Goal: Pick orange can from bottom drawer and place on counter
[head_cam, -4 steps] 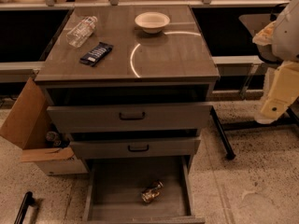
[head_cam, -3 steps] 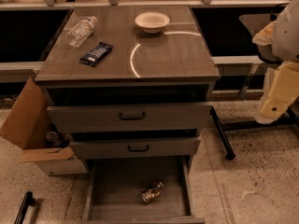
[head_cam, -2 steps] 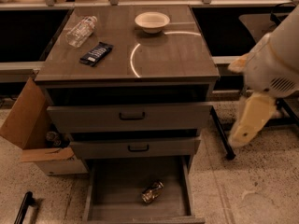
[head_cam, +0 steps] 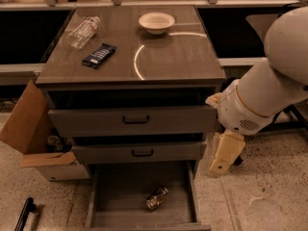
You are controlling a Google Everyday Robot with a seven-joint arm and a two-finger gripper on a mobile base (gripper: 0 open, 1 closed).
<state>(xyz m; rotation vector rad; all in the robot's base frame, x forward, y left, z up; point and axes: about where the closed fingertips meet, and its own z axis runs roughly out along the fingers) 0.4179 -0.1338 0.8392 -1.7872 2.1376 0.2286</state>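
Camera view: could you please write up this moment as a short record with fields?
orange can: lying on its side on the floor of the bottom drawer
bottom drawer: open
counter: holds clear plastic bottle, dark wrapped bar, white bowl
gripper: right of the drawers, pointing down, apart from the can
cardboard box: left of the cabinet
task: can not yet picked

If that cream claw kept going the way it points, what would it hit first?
The gripper, hanging right of the drawers, points down and slightly left. It would probably meet the floor just outside the bottom drawer's right wall, not the can; depth is unclear.
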